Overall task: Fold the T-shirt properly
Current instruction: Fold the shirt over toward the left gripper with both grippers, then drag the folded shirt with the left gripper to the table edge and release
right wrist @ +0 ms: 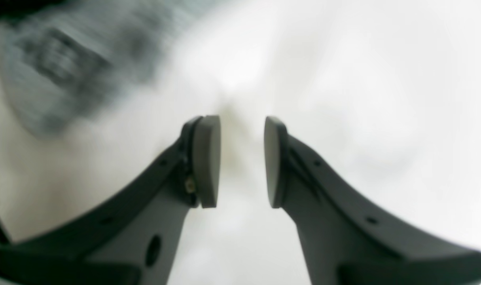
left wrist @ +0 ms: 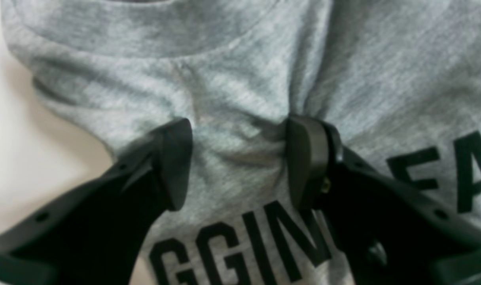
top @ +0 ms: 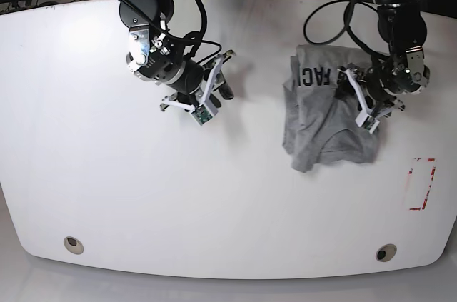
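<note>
right gripper (top: 223,77) sits on the left of the base view, hanging over bare white table (top: 107,188), well apart from the cloth. its wrist view shows the pads parted with only table between them, nothing held. a blurred grey patch sits in that view's top left corner, probably the shirt, too smeared to be sure.

moving right: the t-shirt (top: 325,120) lies on the right half of the table, bunched into a rough folded lump, not flat, edges uneven and one corner drooping toward the lower left. left gripper (top: 350,82) is at the shirt's right side. in the left wrist view the left gripper's fingers (left wrist: 177,162) stand spread, with a ridge of grey cloth rising between them; they hold the bunched cloth and are carrying it along.

handling, judged: light, soft, floppy knit, wrinkles easily, no stiffness, so it'll sag and drag when lifted. not slippery, not fragile. best to grab at a hem, a sleeve edge or a layered corner, pinching all layers together, not the middle of the panel.

writing: black block letters, "GGIN" and "FA" readable in the left wrist view, "FAC" turned sideways in the base view. no other labels readable. red-outlined marking (top: 421,184) on the table at far right, unreadable.
</note>
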Tool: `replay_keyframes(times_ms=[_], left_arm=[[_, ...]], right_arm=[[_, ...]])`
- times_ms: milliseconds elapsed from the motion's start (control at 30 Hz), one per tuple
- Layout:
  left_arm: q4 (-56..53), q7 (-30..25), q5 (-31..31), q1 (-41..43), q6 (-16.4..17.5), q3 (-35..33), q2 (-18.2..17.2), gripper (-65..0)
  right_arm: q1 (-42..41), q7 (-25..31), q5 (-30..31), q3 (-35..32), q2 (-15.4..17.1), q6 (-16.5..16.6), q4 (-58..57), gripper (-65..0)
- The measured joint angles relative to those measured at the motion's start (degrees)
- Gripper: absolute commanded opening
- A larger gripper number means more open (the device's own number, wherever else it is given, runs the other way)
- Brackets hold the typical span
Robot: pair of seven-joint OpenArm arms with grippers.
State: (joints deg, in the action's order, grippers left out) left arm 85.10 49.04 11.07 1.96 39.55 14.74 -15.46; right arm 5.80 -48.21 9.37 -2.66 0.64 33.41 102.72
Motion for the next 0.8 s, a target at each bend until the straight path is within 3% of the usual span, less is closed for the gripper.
replay_keyframes(times_ms=[367, 500, 633, 800], left_arm=[[-6.7, 2.5, -4.2, 1.0, 0.6, 8.7, -13.3, -30.3], [-12.1, -1.1, -6.5, 1.2, 0.4, 11.5, -17.2, -30.3], [-16.3, -7.1, -5.8, 0.7, 0.6, 11.2, -20.2, -30.3], [-18.0, -6.6, -6.1, -2.4, 0.8, 11.0, -21.6, -30.4]], right_arm=[[2.3, 0.1, 0.0, 4.1, 2.0, -0.2, 4.6, -47.6], [3.8, -0.3, -0.2, 3.8, 3.5, 0.0, 6.4, -47.6], [5.9, 0.7, 0.4, 3.9, 3.7, -0.1, 8.9, -47.6], [6.5, 0.2, 0.0, 3.8, 4.6, 0.0, 8.6, -47.7]])
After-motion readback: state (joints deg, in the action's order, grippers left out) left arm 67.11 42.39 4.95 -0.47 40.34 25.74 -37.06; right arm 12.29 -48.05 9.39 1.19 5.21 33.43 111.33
